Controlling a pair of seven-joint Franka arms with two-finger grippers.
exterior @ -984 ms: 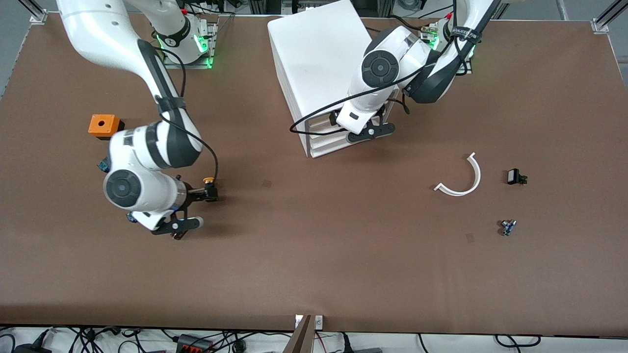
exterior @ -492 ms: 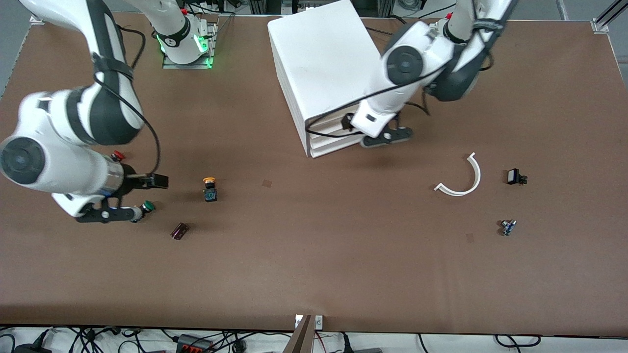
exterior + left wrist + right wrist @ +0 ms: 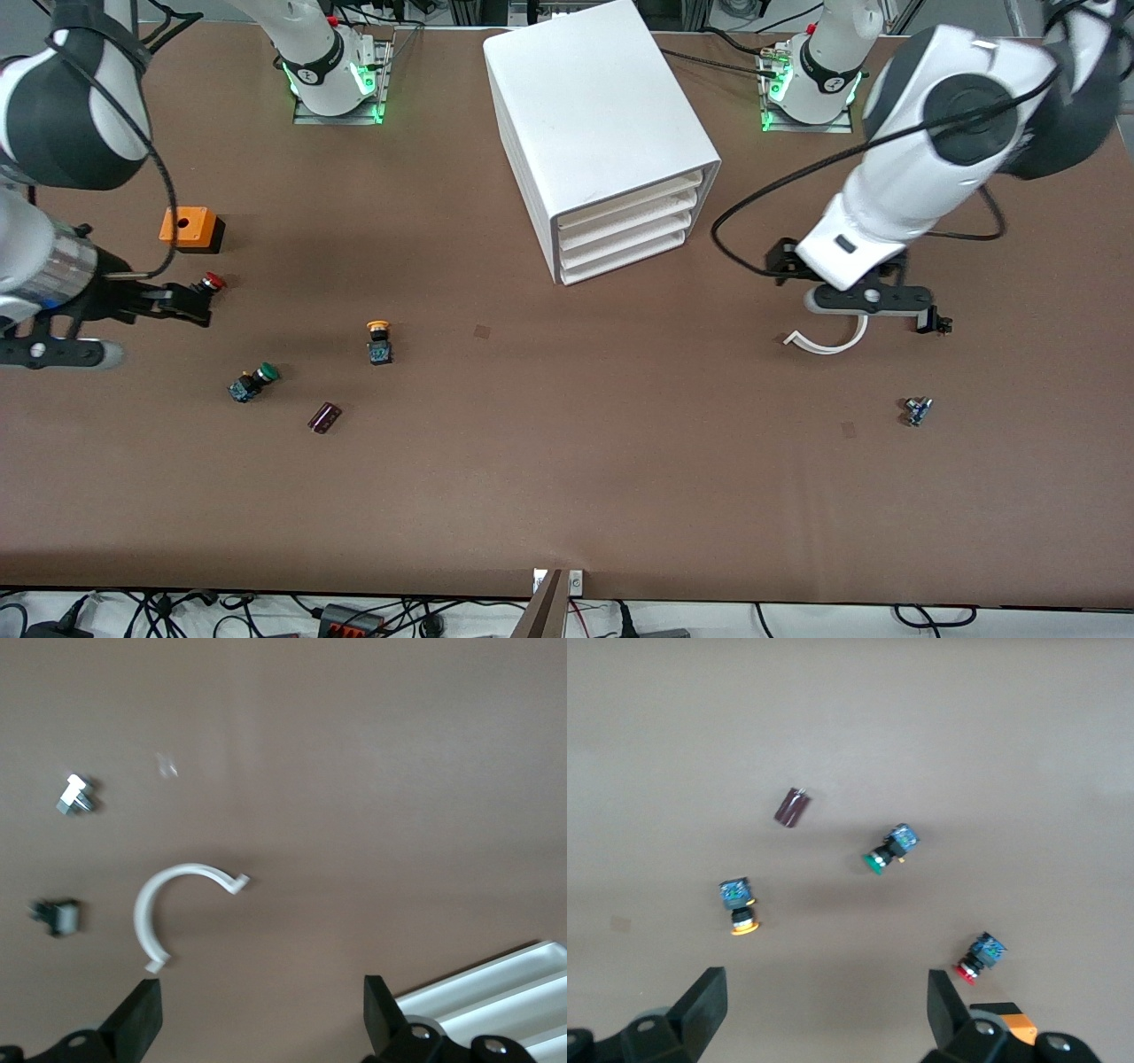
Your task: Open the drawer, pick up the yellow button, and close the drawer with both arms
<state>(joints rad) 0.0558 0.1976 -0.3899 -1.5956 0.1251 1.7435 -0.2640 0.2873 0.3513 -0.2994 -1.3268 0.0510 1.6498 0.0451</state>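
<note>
Button (image 3: 378, 340) lies on its side on the bench, apart from the closed drawer (image 3: 631, 198), toward the right arm's end; right gripper (image 3: 182, 304) and left gripper (image 3: 261, 1014) both hang empty, fingers wide.

The right arm (image 3: 53, 115) fills the upper left of the frame, its wrist bent downward, and the right gripper (image 3: 177, 301) at mid-left is spread wide and empty. The left arm (image 3: 957, 133) crosses the upper right, and the left gripper (image 3: 873, 301) below it is also spread, holding nothing.
</note>
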